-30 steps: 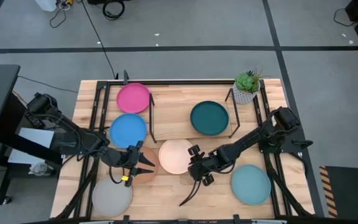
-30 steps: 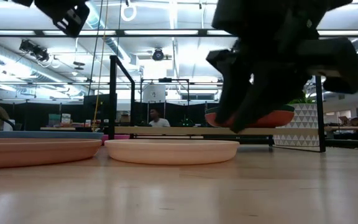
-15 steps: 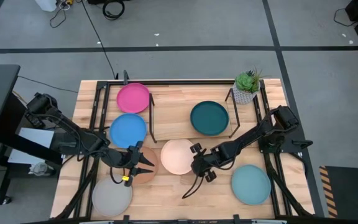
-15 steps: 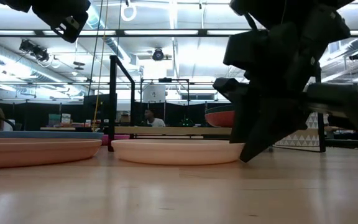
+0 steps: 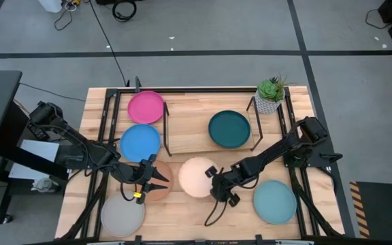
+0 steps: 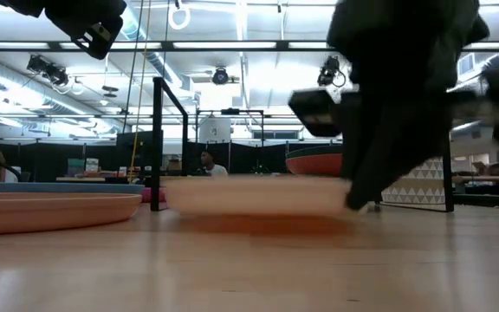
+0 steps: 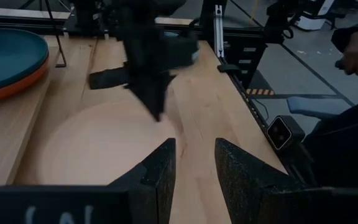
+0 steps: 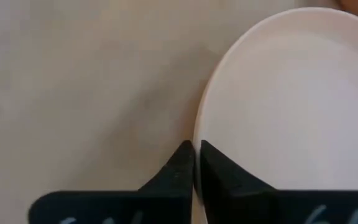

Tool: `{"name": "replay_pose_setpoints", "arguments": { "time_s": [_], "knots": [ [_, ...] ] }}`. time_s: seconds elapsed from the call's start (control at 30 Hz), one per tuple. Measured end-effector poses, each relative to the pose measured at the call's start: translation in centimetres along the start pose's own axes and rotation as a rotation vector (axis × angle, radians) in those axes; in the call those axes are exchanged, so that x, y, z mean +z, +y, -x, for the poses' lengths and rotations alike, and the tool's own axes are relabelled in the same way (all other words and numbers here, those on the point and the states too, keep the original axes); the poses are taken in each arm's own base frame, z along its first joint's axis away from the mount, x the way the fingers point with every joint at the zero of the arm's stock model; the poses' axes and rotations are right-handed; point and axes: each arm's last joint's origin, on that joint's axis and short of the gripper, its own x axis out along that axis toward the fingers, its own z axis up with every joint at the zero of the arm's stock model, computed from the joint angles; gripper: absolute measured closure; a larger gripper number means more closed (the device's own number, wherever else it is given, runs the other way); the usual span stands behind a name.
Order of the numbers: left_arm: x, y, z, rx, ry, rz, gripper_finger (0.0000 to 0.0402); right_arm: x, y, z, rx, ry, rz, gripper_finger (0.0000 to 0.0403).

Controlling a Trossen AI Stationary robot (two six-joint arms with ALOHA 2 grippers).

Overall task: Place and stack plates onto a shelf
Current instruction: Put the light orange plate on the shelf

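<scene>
Right gripper [image 5: 216,189] is clenched on the near rim of the cream plate [image 5: 197,176], raised just clear of the table [image 5: 182,218] before the shelf [image 5: 189,119], presumably for transfer there, while the left gripper [image 5: 156,178] waits open over the tan plate [image 5: 163,188].

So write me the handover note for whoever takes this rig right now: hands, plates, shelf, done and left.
Right hand: shut on the cream plate's rim, plate seemingly lifted just off the table.
Left hand: open, hovering over the tan plate.
On the shelf: the dark teal plate stacked on an orange plate.
On the table: magenta, blue, tan, grey, pale blue.
Done: two shelved. Left: cream, then the other five.
</scene>
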Motion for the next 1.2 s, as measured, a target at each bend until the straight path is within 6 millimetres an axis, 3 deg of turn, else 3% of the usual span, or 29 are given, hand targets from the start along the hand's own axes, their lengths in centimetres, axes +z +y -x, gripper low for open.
{"name": "replay_pose_setpoints", "arguments": {
  "time_s": [0.2,0.37,0.5,0.77,1.0,1.2],
  "knots": [
    [0.0,0.0,0.0,0.0,0.0,-0.001,0.0283,4.1,1.1,1.6,0.019,-0.013,0.086,0.0372],
    [0.0,0.0,0.0,0.0,0.0,-0.002,0.0283,6.3,1.1,3.2,-0.075,0.054,0.13,0.0384],
    [0.2,-0.1,0.0,-0.007,-0.019,-0.039,0.0283,5.8,-0.4,3.4,-0.155,0.115,0.11,0.0371],
    [1.1,-1.5,0.5,-0.074,-0.141,-0.17,0.0283,4.0,-5.7,3.5,-0.219,0.139,0.014,0.0368],
    [0.9,-2.1,0.8,-0.105,-0.135,-0.186,0.0283,3.6,-6.9,3.7,-0.235,0.137,0.03,0.0387],
    [0.9,-2.2,0.9,-0.105,-0.136,-0.186,0.0283,3.0,-8.7,3.9,-0.267,0.124,-0.011,0.0361]
  ]
}}
